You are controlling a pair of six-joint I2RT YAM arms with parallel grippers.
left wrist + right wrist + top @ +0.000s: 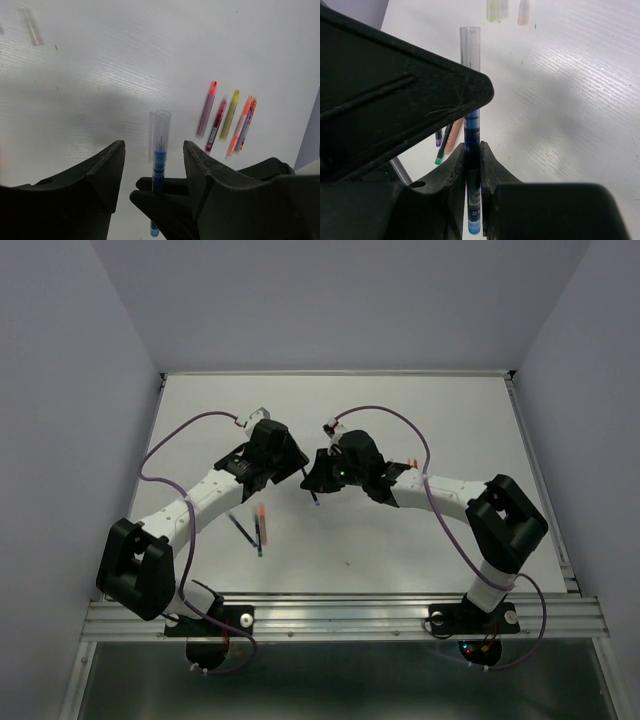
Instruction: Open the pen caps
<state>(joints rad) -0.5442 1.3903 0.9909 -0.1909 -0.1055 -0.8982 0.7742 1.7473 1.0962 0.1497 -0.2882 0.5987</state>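
Over the middle of the table [420, 410], well back from the near edge, the left arm [200, 500] and the right arm [450, 495] are reaching in toward each other until their ends are almost meeting. The left gripper [154, 145] is standing with its fingers spread, touching nothing. The right gripper [472, 149] is pinching its fingers together on the barrel of a blue pen [159, 167] and holding it up off the table, pointing it at the left gripper. The clear cap [161, 122] is sitting over the pen's tip, between the left fingertips, and the fine point is showing through its wall, so it looks not yet pulled off. A row of five pens [217, 125] is lying side by side on the table beyond, and three more [258, 530] are lying left of centre, nearer the near edge. A few loose caps [492, 10] are resting bare on the table farther off, which suggests some pens are already done. The step in hand appears to be the uncapping of the blue pen, with one arm bracing the barrel and the other taking the cap. The next move is calling for the left gripper to close on the cap alone, clear of the barrel, and draw straight away along the pen's line while the right grip is holding firm. Pulling at an angle is risking a twist of the pen in the right fingers, or a slip off the smooth cap.
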